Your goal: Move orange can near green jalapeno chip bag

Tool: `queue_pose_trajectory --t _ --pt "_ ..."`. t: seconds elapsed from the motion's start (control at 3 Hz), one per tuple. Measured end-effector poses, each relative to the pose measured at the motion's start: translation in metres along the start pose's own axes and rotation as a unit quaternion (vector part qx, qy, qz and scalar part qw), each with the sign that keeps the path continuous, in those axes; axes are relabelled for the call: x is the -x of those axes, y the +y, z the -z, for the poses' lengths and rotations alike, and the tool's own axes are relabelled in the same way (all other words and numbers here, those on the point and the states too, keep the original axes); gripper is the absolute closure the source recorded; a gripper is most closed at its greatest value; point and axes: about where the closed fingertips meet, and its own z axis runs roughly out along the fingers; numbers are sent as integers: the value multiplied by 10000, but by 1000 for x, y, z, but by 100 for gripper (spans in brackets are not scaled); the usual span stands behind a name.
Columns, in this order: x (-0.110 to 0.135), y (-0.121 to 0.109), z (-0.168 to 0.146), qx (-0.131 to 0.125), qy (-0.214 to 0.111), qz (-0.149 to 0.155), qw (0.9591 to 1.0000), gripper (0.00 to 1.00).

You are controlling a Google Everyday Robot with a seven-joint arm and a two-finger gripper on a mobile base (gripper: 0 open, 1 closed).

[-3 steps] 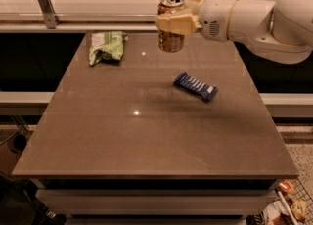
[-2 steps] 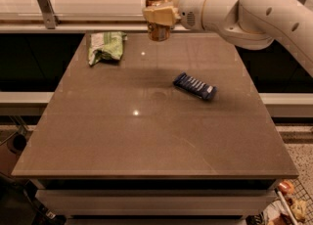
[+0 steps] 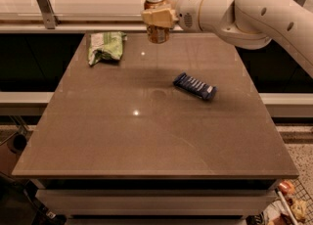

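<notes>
The orange can [image 3: 157,34] is upright, with its silver top showing, and is held in the air above the far middle of the brown table [image 3: 146,136]. My gripper [image 3: 157,17] is shut on the can, coming in from the right on the white arm. The green jalapeno chip bag [image 3: 105,46] lies on the table's far left corner, to the left of the can and a little below it in the view. The can and the bag are apart.
A flat dark-blue wrapped bar [image 3: 195,86] with white stripes lies right of the table's middle. A pale counter with a metal post [image 3: 45,8] runs behind the table. The floor lies beyond the table's edges.
The gripper has carried the can leftward along the far edge, from the right of the table's middle to closer to the chip bag. The bag and the bar have not moved.
</notes>
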Motion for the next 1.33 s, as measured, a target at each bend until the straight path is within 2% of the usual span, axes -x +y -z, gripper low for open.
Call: queue_pose_trajectory --t 0.33,0.67,1.33 --pt "-17 -2 -16 -28 278 -58 9996 100" --pt "-34 -6 -31 -51 394 -179 9990 100" --pt "-65 -14 -66 39 349 -499 9981 100"
